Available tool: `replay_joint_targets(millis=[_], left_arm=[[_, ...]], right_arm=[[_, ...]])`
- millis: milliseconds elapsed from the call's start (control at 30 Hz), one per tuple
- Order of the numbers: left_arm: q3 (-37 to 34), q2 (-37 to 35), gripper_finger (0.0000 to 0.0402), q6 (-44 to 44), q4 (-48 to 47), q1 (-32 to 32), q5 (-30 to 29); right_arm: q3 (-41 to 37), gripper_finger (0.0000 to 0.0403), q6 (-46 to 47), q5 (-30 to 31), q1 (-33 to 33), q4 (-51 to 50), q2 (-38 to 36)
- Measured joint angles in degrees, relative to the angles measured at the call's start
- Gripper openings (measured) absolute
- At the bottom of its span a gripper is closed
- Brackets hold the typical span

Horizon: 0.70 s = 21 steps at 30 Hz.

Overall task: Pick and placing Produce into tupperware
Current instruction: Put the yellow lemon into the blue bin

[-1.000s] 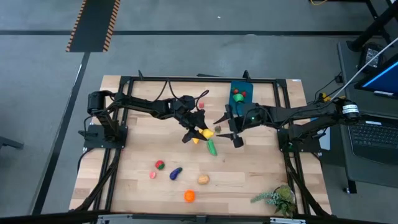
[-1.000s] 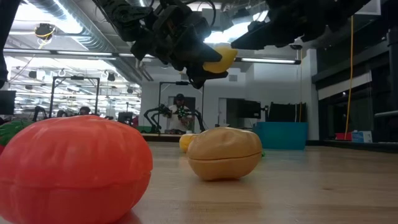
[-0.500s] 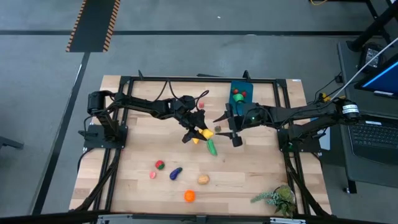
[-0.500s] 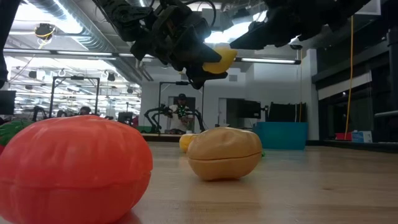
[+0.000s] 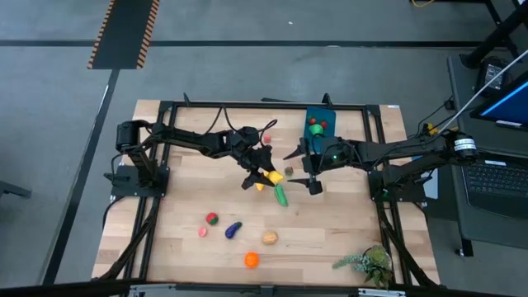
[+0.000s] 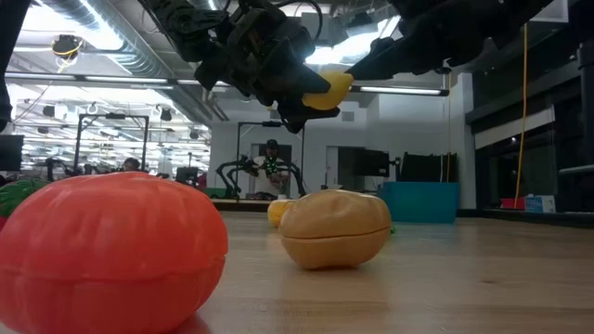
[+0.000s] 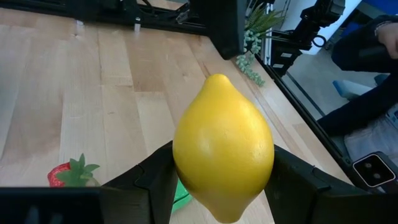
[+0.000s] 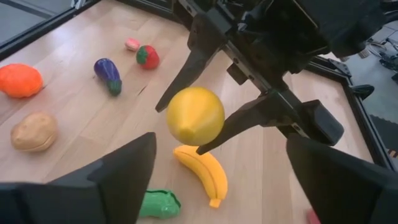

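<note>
My left gripper (image 5: 268, 175) holds a yellow lemon (image 8: 194, 116) in the air over the middle of the table. My right gripper (image 5: 302, 171) faces it from the right, a little short of the lemon, wide open with nothing between its fingers. A banana (image 8: 202, 171) and a green cucumber (image 8: 155, 202) lie on the wood under the lemon. The blue tupperware (image 5: 318, 124) stands at the far edge behind my right gripper, with two red pieces and a green piece inside. More produce lies toward the near edge. My left gripper pinches the lemon between its two fingers (image 7: 152, 180), one on each side of its thick middle (image 7: 186, 158). The fingers slant down from the table's left side. The lemon is lifted clear of the table, one pointed end (image 7: 217, 79) facing away from the gripper.
Near the front lie a strawberry (image 5: 211, 219), a pink piece (image 5: 202, 232), an eggplant (image 5: 233, 230), a potato (image 5: 270, 238) and an orange piece (image 5: 251, 260). A leafy sprig (image 5: 367, 262) sits at the near right corner. A black frame (image 5: 247, 106) rims the table.
My right gripper's fingers have spread wider apart; the arm has stayed where it was. My left gripper and the lemon have kept still.
</note>
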Motion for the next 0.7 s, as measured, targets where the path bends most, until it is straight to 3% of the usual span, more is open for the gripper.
replay_joint_targets(millis=[167,700], left_arm=[[0.0,0.0,0.0193,0.0,-0.02,0.0,0.0],[0.0,0.0,0.019,0.53,-1.04,0.0,0.0]], right_arm=[[0.0,0.0379,0.34,0.02,-0.01,0.08,0.0],[0.0,0.0381,1.61,0.06,-0.01,0.66,0.02]])
